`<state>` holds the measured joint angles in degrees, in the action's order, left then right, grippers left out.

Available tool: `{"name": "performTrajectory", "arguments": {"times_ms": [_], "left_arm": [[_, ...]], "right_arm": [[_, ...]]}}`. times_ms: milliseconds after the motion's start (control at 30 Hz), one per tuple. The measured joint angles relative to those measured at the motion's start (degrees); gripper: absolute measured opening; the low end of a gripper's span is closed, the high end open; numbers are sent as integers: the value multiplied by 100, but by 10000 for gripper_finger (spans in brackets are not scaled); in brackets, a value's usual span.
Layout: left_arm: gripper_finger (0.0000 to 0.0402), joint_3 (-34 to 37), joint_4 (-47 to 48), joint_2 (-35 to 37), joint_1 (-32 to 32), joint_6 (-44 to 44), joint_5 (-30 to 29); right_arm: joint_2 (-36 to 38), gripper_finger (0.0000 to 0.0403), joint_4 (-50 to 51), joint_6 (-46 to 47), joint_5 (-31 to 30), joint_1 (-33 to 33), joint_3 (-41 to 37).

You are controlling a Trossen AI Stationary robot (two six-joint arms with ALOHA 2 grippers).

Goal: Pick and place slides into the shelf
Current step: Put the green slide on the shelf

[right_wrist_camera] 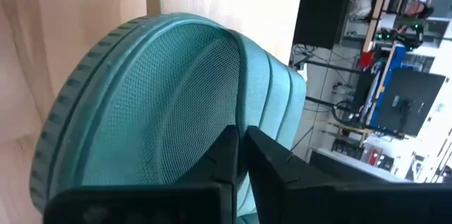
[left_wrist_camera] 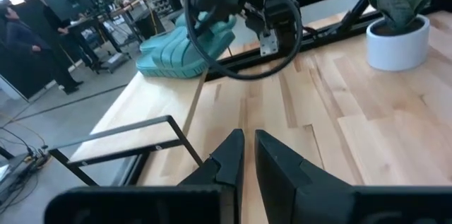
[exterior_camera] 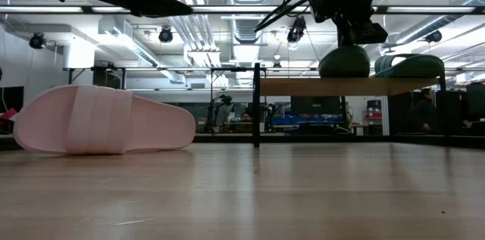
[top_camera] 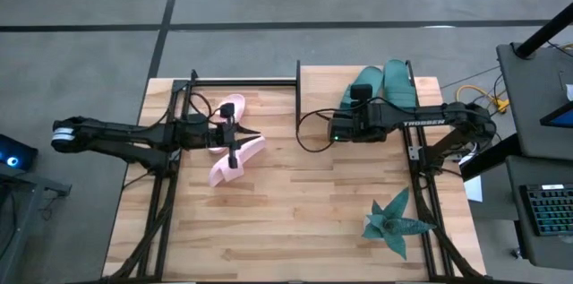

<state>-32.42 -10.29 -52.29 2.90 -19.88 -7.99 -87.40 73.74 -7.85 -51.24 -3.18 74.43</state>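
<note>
**A:** ok starting closest in the low view, we've got a pale pink slide standing on its side on the counter, strap facing the camera. From above we can see its partner too, so one pink slide sits nearer the shelf side and the other pink slide nearer the front edge. The left hand is right between them. That arm stretches in level from the left edge of the counter, wrist straight, fingers pointing toward the middle.

**B:** agreed. In the left wrist view we see the left hand's fingers nearly together, just a thin slit between them, and nothing in it. It's up above the wood, not touching either pink one as far as we can tell.

**A:** further back is the shelf, light board on black posts, in the back right part of the counter. Both teal slides are up on it, side by side: one teal slide on the inner side and the other teal slide just beside it.

**B:** and the right hand is over the inner one. The right arm comes in from the right edge, folds at the elbow and reaches toward the middle. In its wrist view we see the fingers almost closed, right against the sole mesh. We can't tell if it's actually gripping anything.

**A:** also a spiky teal plant in a white pot at the front right, well apart from everything.
</note>
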Motion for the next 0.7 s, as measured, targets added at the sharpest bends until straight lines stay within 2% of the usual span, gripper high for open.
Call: {"name": "performTrajectory", "arguments": {"times_ms": [267, 567, 700], "left_arm": [[20, 0, 10, -173, 0, 0, -2], [20, 0, -3, -163, 1, 0, -2], [20, 0, -3, -192, 2, 0, -2]], "right_arm": [[192, 13, -5, -657, -70, -2, 0], [751, 12, -77, -1512, -245, 0, -21], [1081, 12, -282, -1759, -252, 3, -375]]}}
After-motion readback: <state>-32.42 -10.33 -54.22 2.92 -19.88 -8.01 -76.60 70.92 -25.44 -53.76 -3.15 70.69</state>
